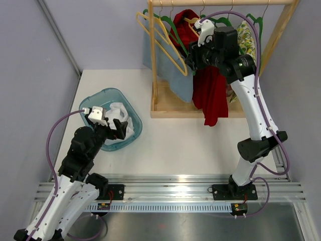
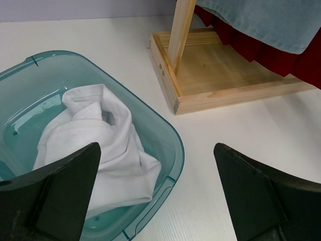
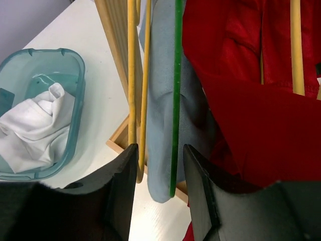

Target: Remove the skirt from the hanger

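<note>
The skirt (image 3: 160,100), a light blue garment, hangs on a green hanger (image 3: 175,75) from the wooden rack; the top view shows this skirt (image 1: 178,80) at the rack's left part. My right gripper (image 3: 160,150) is raised at the rack (image 1: 193,61). Its jaws are partly closed around the skirt's upper edge, the green hanger and a bare yellow hanger (image 3: 131,75), with a gap still showing beside the green hanger. My left gripper (image 2: 156,150) stands wide open and empty over the right rim of the basin (image 1: 120,128).
A red garment (image 1: 210,95) hangs right of the skirt on a yellow hanger. More hangers hang from the rail (image 1: 225,2). The rack's wooden base (image 1: 175,113) lies on the table. A teal basin (image 1: 95,100) at the left holds white cloth (image 2: 95,135).
</note>
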Available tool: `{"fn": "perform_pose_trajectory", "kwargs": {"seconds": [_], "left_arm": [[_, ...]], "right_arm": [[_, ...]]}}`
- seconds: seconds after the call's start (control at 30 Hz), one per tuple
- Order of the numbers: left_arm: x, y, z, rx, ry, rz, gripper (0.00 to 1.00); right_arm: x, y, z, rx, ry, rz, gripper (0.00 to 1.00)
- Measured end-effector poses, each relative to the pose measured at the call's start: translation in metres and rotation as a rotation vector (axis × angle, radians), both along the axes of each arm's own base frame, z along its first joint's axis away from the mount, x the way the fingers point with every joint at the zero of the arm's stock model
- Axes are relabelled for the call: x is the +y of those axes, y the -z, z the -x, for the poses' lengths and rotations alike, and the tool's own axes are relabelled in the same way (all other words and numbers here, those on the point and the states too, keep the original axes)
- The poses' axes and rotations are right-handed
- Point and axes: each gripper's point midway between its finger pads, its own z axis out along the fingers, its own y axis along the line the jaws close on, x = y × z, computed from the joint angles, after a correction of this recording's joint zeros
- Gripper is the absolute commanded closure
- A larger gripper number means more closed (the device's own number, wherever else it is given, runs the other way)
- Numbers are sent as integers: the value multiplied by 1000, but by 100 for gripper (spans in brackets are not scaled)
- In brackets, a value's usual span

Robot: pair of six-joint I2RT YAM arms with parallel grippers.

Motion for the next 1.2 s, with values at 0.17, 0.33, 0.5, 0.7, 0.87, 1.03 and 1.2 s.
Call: {"fn": "perform_pose_trajectory", "kwargs": {"seconds": [0.17, 0.33, 0.5, 0.7, 0.87, 1.03, 1.2], "left_arm": [[-1, 0, 0, 1, 4, 1, 1], [-2, 0, 1, 2, 13, 6, 1], [-4, 0, 2, 4, 21, 9, 1], [-6, 0, 3, 5, 36, 12, 1], [-9, 0, 4, 5, 52, 16, 1], [-12, 1, 5, 5, 68, 20, 1], [-13, 1, 5, 4, 73, 21, 1]], "right_arm": [[-2, 10, -9, 10, 24, 27, 51], [-3, 14, -12, 7, 29, 43, 62], [-1, 16, -16, 3, 20, 53, 100], [0, 12, -15, 0, 15, 47, 100], [1, 9, -12, -1, 6, 39, 100], [-2, -4, -3, -26, 2, 26, 100], [-9, -26, 13, -77, 3, 7, 100]]}}
